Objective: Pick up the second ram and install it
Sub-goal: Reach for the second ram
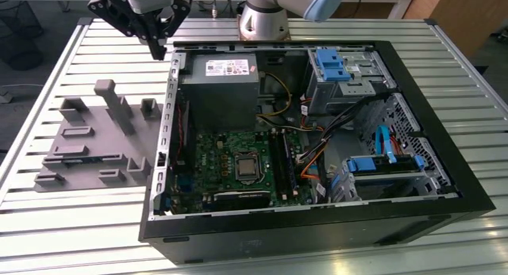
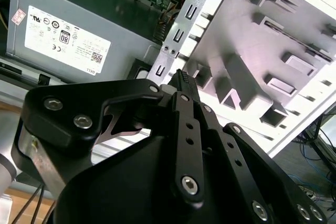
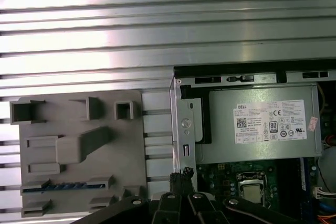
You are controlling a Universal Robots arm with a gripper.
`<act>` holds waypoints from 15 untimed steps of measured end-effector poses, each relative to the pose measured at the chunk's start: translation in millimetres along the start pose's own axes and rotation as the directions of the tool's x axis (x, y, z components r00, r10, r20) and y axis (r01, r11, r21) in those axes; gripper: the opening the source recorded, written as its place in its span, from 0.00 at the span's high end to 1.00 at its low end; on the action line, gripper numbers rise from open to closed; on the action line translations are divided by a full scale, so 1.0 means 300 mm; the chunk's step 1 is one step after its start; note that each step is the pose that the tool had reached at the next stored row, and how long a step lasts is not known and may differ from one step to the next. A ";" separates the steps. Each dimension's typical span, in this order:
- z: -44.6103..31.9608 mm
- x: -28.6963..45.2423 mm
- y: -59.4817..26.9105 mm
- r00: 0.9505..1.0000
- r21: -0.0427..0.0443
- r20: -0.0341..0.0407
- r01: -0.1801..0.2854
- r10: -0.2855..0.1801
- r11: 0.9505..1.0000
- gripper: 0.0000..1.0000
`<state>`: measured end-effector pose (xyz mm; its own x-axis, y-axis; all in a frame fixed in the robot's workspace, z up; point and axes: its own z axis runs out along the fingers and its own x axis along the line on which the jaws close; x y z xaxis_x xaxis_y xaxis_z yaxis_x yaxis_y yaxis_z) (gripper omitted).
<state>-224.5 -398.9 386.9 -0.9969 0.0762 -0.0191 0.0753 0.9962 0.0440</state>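
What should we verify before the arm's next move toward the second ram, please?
1. Second ram seated in the grey fixture: ok.
2. Gripper empty: ok, it grips nothing.
3. Jaws open for a grasp: not ok, they are shut.
4. Gripper above the ram: not ok, it hangs at the case wall, apart from the ram.
5. Free slot on the motherboard: cannot tell.
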 end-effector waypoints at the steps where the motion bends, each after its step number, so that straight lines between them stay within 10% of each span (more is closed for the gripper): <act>1: 0.000 0.002 0.000 1.000 0.000 0.000 0.000 0.000 1.000 0.89; 15: 0.002 0.033 -0.003 1.000 0.000 0.000 0.000 0.000 1.000 0.89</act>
<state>-234.6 -398.9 386.2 -0.9969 0.0762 -0.0191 0.0753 0.9962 0.0440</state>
